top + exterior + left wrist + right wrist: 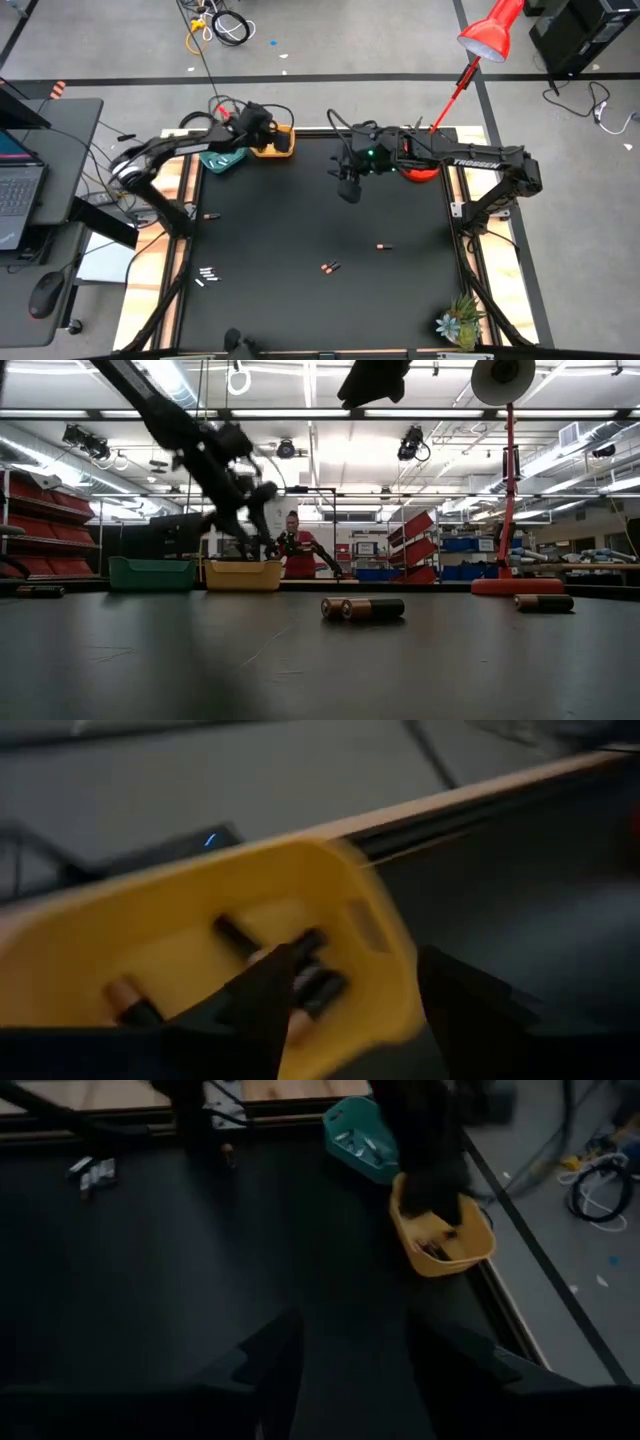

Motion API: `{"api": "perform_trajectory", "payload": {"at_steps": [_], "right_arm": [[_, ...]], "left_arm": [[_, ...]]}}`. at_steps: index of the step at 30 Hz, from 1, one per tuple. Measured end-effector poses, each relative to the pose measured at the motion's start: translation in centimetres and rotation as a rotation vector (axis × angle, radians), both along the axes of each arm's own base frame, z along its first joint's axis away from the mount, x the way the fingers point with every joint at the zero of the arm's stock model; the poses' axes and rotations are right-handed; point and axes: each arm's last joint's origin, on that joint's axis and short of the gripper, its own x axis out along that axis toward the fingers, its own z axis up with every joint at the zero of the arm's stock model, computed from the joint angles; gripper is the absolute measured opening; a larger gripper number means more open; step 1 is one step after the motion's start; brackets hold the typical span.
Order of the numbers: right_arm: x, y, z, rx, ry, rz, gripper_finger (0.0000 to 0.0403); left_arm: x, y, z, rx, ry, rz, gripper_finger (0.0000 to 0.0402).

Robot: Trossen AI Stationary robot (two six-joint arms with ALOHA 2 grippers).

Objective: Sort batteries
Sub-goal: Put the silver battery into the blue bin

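My left gripper [360,1010] is open over the far-right rim of the yellow bowl [276,141], one finger above the inside and one outside. Dark batteries with copper ends [310,975] lie on the bowl's floor. The teal bowl [362,1140] beside it holds silver batteries. My right gripper [355,1370] is open and hangs high over the table's far middle [348,186]. Loose on the table are two dark batteries [330,267] side by side, one dark battery [383,245], a silver cluster [205,275] and a single battery [210,215].
A red lamp stands with its base [421,172] at the far right corner, and its pole slants away over the table edge. A small plant [460,322] sits at the near right corner. Wide black mat [300,220] lies between the bowls and the loose batteries. A person [297,550] shows far behind the table.
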Motion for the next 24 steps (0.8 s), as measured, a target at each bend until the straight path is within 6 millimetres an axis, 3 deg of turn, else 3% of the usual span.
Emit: {"api": "perform_trajectory", "payload": {"at_steps": [5,8,12,17,20,24], "right_arm": [[-0.3,-1.7,0.0,0.024,-0.003,-0.071,0.0177],[-0.5,-2.5,0.0,0.038,-0.008,-0.079,0.0172],[-0.4,-3.2,0.1,0.045,-0.053,-0.082,0.0166],[0.4,-3.8,-0.8,0.061,-0.147,-0.112,0.0163],[0.7,-3.8,-2.0,0.106,-0.188,-0.143,0.0163],[0.9,-3.3,-3.6,0.176,-0.179,-0.172,0.0162]], "left_arm": [[-1.1,-6.5,5.9,0.161,0.062,-0.29,0.0208],[-2.9,-11.3,7.5,0.159,0.173,-0.463,0.019],[-5.9,-16.0,7.6,-0.018,0.309,-0.594,0.0171],[-8.6,-19.9,6.6,-0.315,0.53,-0.756,0.0159],[-8.9,-21.7,5.9,-0.403,0.665,-0.825,0.0154],[-8.0,-24.1,5.2,-0.465,0.713,-0.882,0.0148]]}}
